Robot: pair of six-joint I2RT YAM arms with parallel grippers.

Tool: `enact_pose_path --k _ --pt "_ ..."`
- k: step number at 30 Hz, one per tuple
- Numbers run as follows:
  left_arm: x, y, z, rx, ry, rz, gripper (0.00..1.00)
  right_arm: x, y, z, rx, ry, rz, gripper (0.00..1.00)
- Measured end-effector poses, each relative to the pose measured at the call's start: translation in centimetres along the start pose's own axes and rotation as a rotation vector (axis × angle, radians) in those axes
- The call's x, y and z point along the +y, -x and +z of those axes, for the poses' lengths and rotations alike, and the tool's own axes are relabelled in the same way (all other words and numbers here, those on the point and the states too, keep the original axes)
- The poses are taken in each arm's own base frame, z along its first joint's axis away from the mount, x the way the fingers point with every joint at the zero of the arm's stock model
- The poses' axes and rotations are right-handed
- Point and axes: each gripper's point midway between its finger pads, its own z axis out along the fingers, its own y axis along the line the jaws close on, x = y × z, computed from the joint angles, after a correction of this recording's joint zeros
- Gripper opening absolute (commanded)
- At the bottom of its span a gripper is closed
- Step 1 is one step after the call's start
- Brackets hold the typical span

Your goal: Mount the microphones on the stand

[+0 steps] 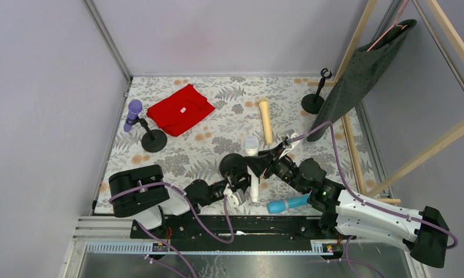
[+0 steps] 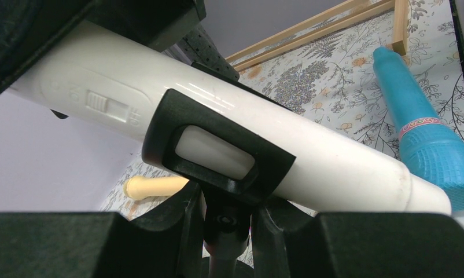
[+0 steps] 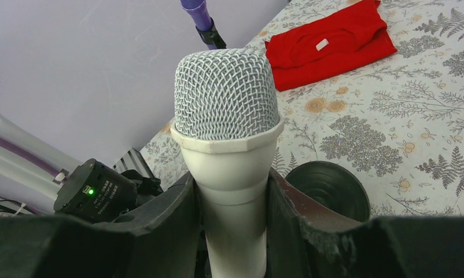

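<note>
Cropped at the left wrist view's right edge: light blue microphone (image 2: 432, 145). Buried in the right gripper (image 3: 232, 202): white microphone (image 3: 227, 98) below its collar.

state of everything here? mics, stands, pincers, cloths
left pincer: shut on middle stand stem
right pincer: shut on white microphone
white microphone: seated in middle stand's clip
purple microphone: clipped on left stand
far stand: upright, clip empty
cream-yellow microphone: lying flat, unattached
blue microphone: lying flat, unattached
red cloth: folded, flat
dark cloth: hanging

Microphone (image 2: 334, 168) in clip (image 2: 160, 133) atop stand (image 3: 328, 186)
</note>
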Motion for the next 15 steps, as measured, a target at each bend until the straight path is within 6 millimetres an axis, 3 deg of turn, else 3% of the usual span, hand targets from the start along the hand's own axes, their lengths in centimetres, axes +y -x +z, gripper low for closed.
enact_pose_path --k 15 --pt "0.31 -0.15 0.01 0.009 0.021 -0.030 0.00 -0.39 -0.72 -0.13 0.009 -0.016 0.018 0.00"
